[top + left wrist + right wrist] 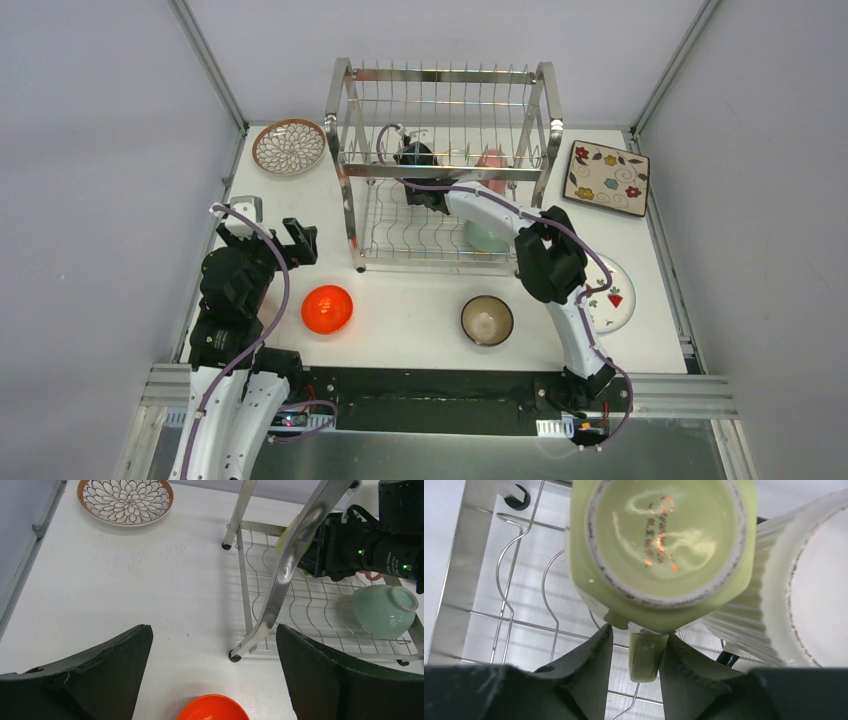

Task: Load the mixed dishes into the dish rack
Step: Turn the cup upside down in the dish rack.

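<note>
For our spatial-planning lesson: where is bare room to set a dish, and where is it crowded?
Free: lower tier wires left of the mint bowl; table between orange bowl and brown bowl. Crowded: around right gripper, green cup, white cup.

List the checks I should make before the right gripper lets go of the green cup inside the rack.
1. Grip: right gripper closed on the handle of the green cup: ok.
2. Orientation: base towards the wrist camera, mouth towards the wires: ok.
3. Support: cup rim resting on the dish rack wires: cannot tell, hidden.
4. Gap to the white ribbed cup beside it: cannot tell, they look very close.
5. Other arm: left gripper open, outside the rack: ok.
</note>
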